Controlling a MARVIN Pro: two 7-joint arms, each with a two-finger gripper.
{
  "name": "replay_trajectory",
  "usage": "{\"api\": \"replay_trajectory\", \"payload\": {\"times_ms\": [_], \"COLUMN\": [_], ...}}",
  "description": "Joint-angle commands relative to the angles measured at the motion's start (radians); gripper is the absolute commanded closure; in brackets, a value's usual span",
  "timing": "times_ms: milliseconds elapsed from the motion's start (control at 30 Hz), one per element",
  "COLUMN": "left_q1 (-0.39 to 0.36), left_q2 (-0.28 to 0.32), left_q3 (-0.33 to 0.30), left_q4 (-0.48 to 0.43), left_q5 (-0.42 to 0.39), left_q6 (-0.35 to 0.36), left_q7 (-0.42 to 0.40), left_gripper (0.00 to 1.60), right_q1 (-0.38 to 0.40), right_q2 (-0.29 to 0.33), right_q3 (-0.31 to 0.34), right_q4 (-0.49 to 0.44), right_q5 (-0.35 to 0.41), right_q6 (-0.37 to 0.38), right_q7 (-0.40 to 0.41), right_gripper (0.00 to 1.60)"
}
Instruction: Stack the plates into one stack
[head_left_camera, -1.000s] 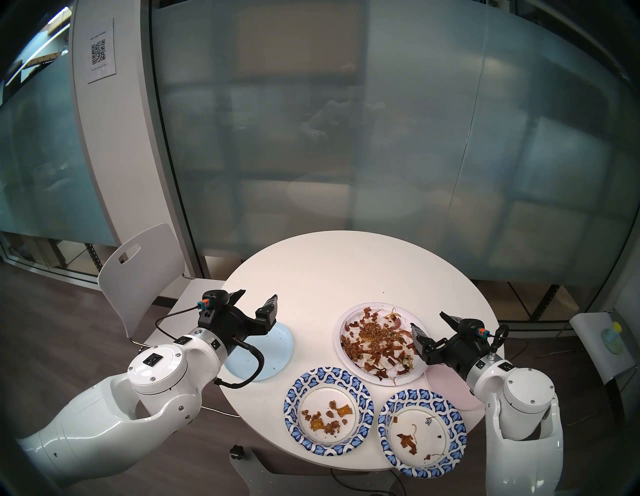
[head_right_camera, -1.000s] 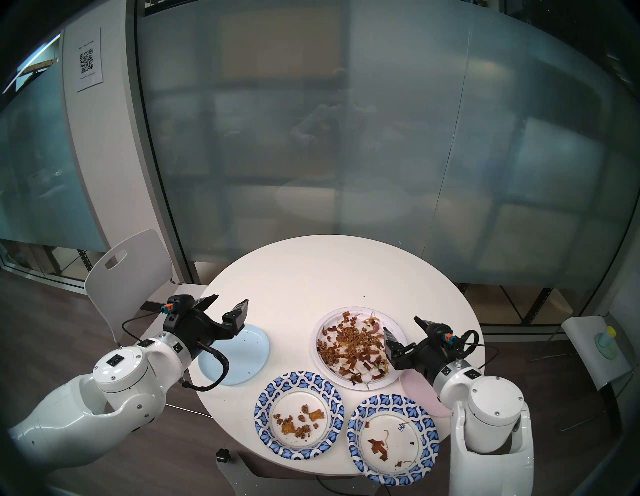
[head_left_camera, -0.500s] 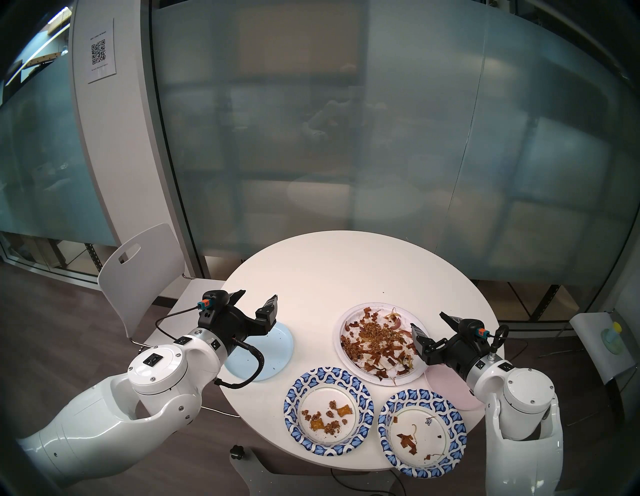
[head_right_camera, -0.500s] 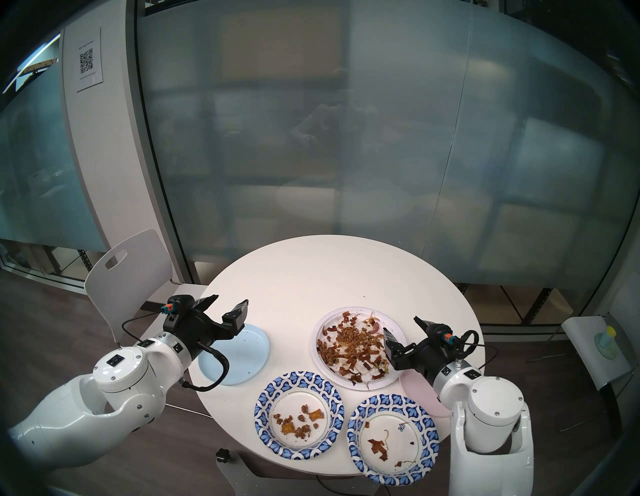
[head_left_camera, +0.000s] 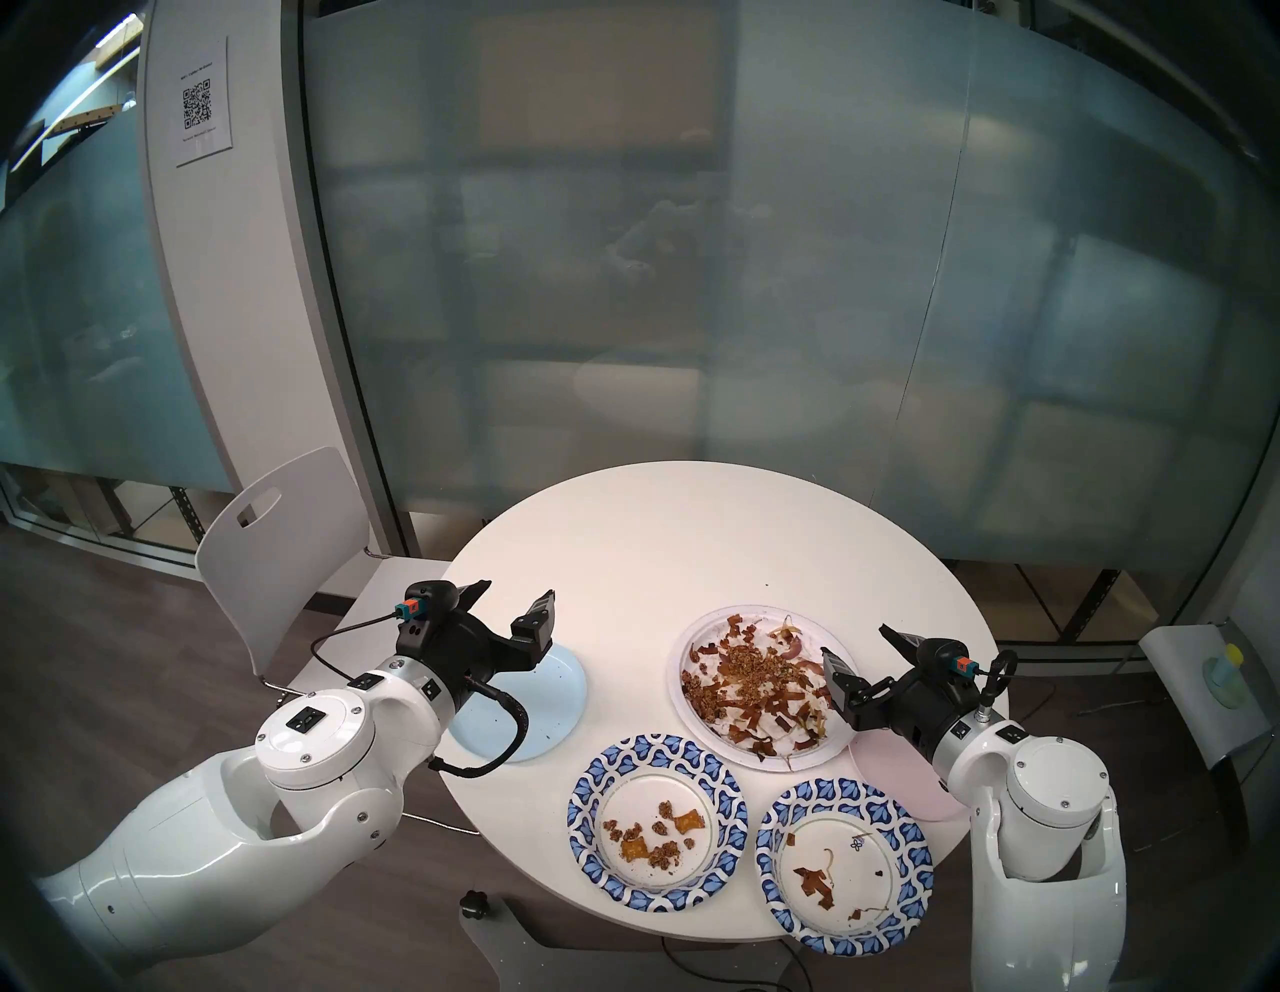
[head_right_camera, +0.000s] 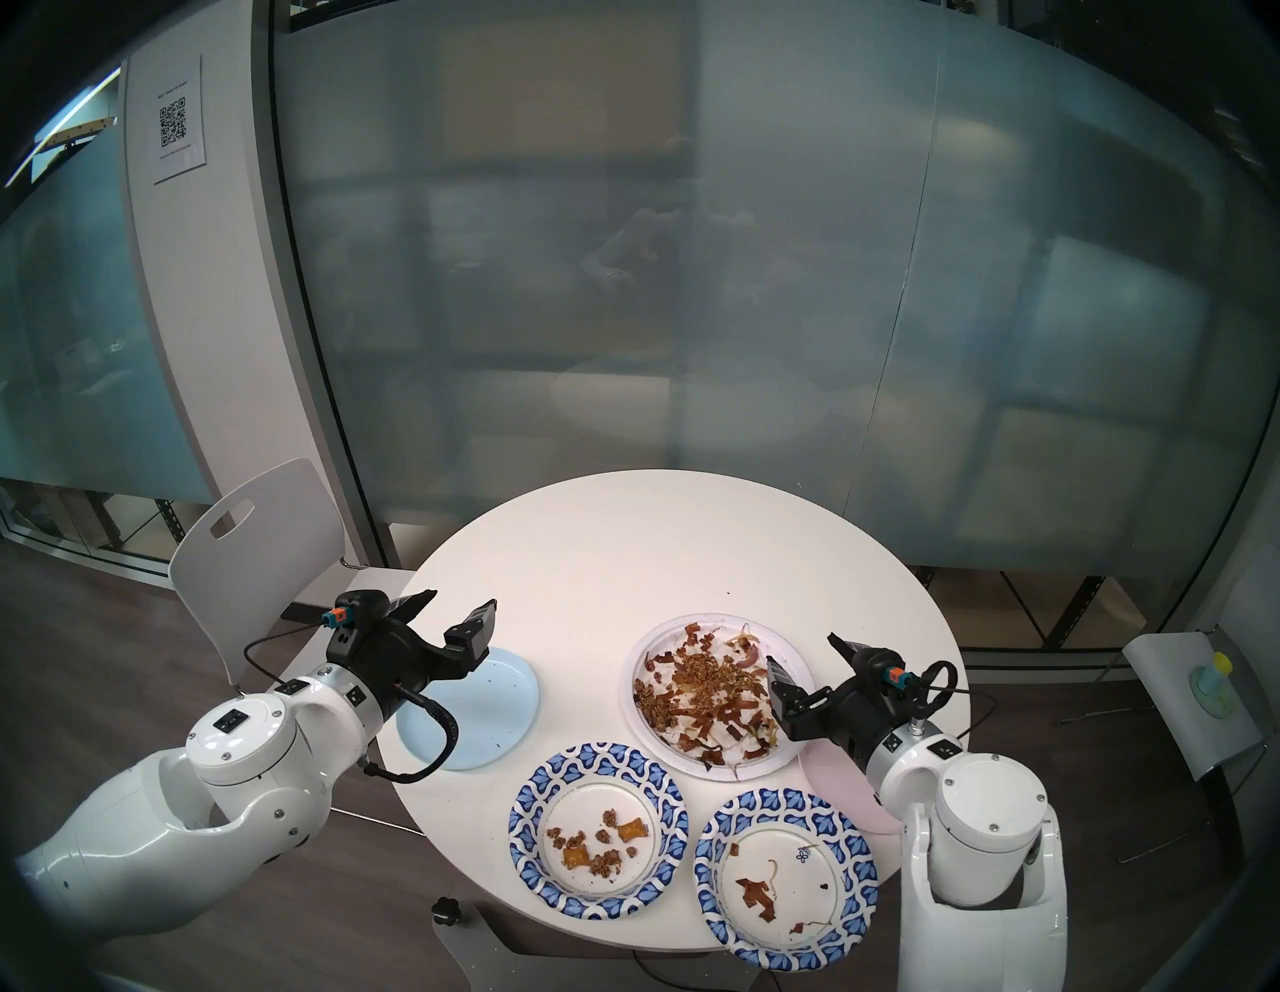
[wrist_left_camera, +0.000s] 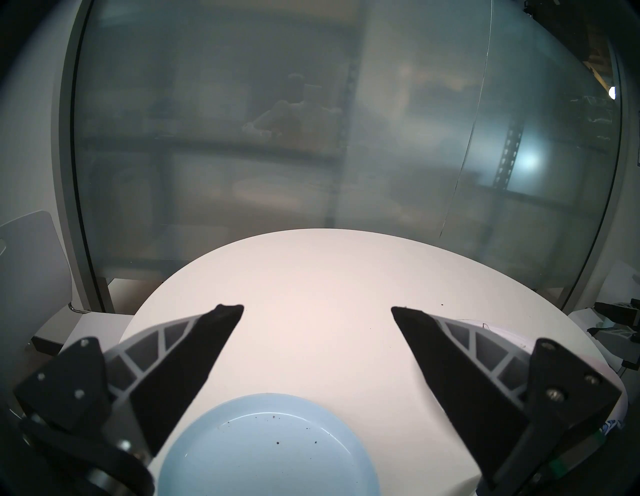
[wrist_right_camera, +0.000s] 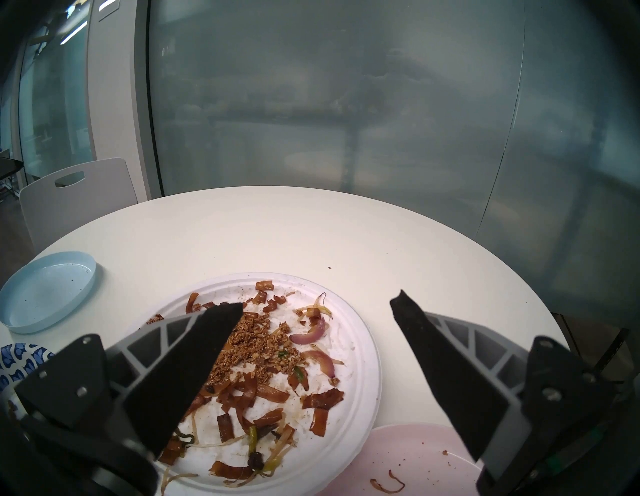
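Round white table (head_left_camera: 692, 540) at lower centre; white chair (head_left_camera: 277, 547) at its left; QR-code sign (head_left_camera: 201, 111) upper left

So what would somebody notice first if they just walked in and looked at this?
Probably the large white paper plate heaped with brown food scraps, right of the round white table's middle. Next, two blue-and-white patterned plates at the near edge, and two open black grippers hovering either side.

Even, dim indoor light; the white table (head_left_camera: 692, 547) glows brightest. Heavy fisheye bending and a dark rim all round. A bright glare streak at ten o'clock.
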Motion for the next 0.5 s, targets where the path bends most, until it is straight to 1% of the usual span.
{"api": "replay_trajectory", "payload": {"times_ms": [0, 200, 467], "left_q1": [-0.003, -0.004, -0.004], "left_q2": [0.001, 0.002, 0.002], "left_q3": [-0.007, -0.006, -0.006], "left_q4": [-0.013, -0.013, -0.012], "left_q5": [0.001, 0.001, 0.001], "left_q6": [-0.004, -0.004, -0.004], "left_q7": [0.001, 0.001, 0.001], "left_gripper": [0.00, 0.00, 0.00], "right_q1": [-0.039, -0.080, -0.165], "right_q2": [-0.012, -0.032, -0.073], "right_q3": [0.022, 0.054, 0.115], "right_q4": [-0.062, -0.095, -0.142], "right_q5": [0.009, 0.017, 0.040], "right_q6": [0.009, 0.007, 0.001], "right_q7": [0.000, -0.006, -0.009], "right_gripper": [0.00, 0.00, 0.00]}}
